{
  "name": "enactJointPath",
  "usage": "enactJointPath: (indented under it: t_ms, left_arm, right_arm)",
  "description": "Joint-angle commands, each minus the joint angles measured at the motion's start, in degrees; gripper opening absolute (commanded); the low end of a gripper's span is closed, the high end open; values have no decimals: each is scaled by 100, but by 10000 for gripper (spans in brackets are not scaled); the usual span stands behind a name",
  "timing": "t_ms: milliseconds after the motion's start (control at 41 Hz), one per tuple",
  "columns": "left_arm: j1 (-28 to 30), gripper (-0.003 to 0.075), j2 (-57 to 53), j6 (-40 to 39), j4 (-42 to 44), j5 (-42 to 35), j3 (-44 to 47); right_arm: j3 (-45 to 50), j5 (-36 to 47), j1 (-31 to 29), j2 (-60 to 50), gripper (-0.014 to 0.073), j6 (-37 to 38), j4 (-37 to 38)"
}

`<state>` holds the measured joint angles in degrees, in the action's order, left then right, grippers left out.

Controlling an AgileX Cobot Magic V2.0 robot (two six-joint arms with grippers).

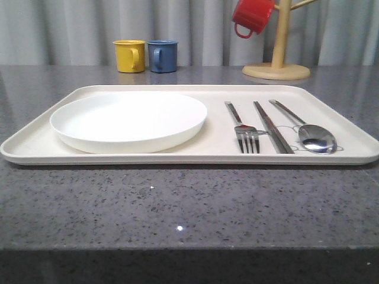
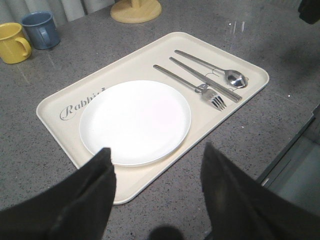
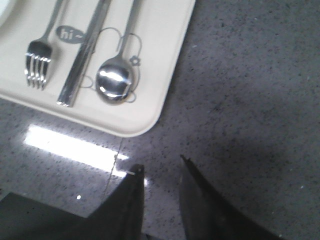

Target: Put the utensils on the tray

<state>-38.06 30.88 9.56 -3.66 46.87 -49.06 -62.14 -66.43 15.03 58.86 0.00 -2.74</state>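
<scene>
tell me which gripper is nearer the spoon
Right. The right gripper hangs over bare counter just off the tray corner by the spoon; the left gripper sits on the near side of the plate.

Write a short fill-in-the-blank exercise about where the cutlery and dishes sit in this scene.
1. The fork, stick-like piece and spoon all lie on the ____.
2. The stick-like piece lies between the fork and the ____.
3. Left of the fork sits a round white ____.
4. Beside the yellow mug stands a ____ mug.

Missing words: tray; spoon; plate; blue
</scene>
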Motion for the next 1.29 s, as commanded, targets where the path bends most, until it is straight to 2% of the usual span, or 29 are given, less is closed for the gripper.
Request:
enactJointPath:
  t_ms: [0, 122, 487, 707, 780, 853, 975, 1072, 1267]
  left_arm:
    - [-29, 368, 30, -60, -42, -453, -145]
    - [-29, 368, 30, -60, -42, -453, -145]
    - [-29, 368, 30, -60, -42, -453, -145]
    - [-29, 368, 30, -60, -42, -453, -145]
    - [-29, 361, 30, -60, -53, -442, -145]
    - [-29, 302, 30, -60, -62, -442, -145]
    - [-29, 118, 30, -60, -75, -442, -145]
    - [-29, -14, 30, -60, -75, -442, -145]
    - [-29, -18, 30, -60, -75, -442, -145]
  right_arm:
    - [96, 312, 282, -601, 215, -117, -60]
    - [365, 346, 471, -1266, 215, -121, -96]
    - [1393, 1018, 478, -3403, 215, -121, -108]
    - [1834, 1244, 478, -4033, 209, -121, -102]
    - [1894, 1238, 478, -4051, 161, -121, -97]
    - [1935, 1259, 478, -4051, 68, -121, -97]
    - [1940, 1324, 478, -4051, -112, -121, -97]
    - [1940, 1361, 478, -4051, -121, -121, -97]
    - [1940, 1287, 478, -4051, -122, -121, -110]
